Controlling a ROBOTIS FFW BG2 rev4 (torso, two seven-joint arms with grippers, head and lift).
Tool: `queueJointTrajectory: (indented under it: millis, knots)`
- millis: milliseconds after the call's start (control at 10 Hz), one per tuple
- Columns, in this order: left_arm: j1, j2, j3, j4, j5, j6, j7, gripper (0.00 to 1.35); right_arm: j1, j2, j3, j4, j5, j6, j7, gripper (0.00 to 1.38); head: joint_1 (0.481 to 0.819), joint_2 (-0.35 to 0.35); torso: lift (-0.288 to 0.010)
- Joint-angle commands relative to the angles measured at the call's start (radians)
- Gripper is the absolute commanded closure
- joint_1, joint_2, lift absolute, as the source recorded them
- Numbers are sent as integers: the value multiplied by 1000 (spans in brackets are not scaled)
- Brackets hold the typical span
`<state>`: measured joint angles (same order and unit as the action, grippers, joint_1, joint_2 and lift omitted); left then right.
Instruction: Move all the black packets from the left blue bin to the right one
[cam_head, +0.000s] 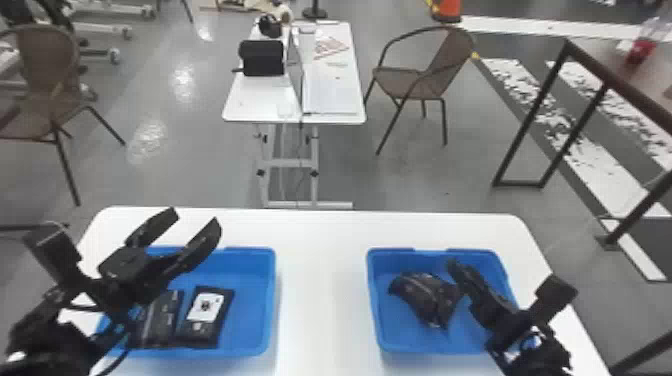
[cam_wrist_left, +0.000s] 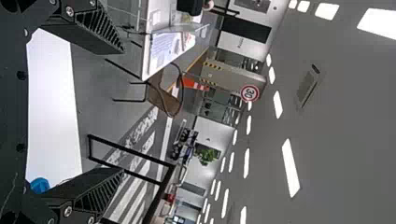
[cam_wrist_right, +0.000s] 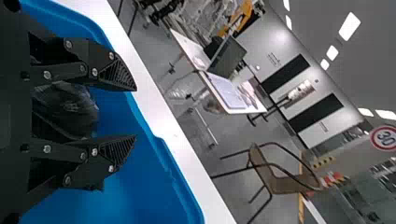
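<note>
My left gripper (cam_head: 196, 217) is over the left blue bin (cam_head: 272, 300), fingers spread and nothing between them; the left wrist view has the same gripper (cam_wrist_left: 123, 112) wide apart. Two black packets lie side by side in that bin: one (cam_head: 165, 320) partly behind the left arm, the other (cam_head: 202, 331) with a white label. In the right blue bin (cam_head: 377, 320) rests a crumpled black packet (cam_head: 425, 297). My right gripper (cam_head: 477, 295) is over this bin's right part, beside that packet. In the right wrist view, this gripper (cam_wrist_right: 135, 113) stands open, the packet (cam_wrist_right: 70, 109) showing through the gap.
Both bins stand on a white table (cam_head: 322, 280), with bare tabletop between them. Beyond it are another white table (cam_head: 260, 100) with items on it, a brown chair (cam_head: 425, 75) and a dark metal frame (cam_head: 530, 115).
</note>
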<state>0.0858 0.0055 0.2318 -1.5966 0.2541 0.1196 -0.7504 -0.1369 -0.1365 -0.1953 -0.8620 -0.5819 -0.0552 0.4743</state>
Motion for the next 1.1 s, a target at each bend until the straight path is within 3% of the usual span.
queueJointTrajectory:
  millis: [0, 200, 300, 500, 700, 1000]
  knots:
    - [15, 1, 35, -5, -73, 52, 5, 140, 56, 32, -13, -112, -49, -115, -43, 84, 695, -119, 0]
    - [23, 1, 92, -5, -139, 201, 22, 180, 120, 89, -38, -315, -64, -147, -48, 196, 695, -117, 0]
    - [12, 2, 86, -5, -170, 311, 54, 245, 155, 100, -32, -401, -75, -147, -48, 202, 695, -108, 0]
    - [-51, 2, 60, 3, -266, 560, 102, 262, 207, 103, 17, -497, -107, -127, -48, 202, 695, -77, 0]
    - [-120, 11, 20, 11, -380, 741, 112, 248, 226, 103, 54, -516, -130, -103, -33, 202, 695, -58, 0]
    - [-236, 41, -26, 142, -398, 914, 126, 248, 234, 104, 74, -503, -144, -83, -19, 202, 695, -14, 0]
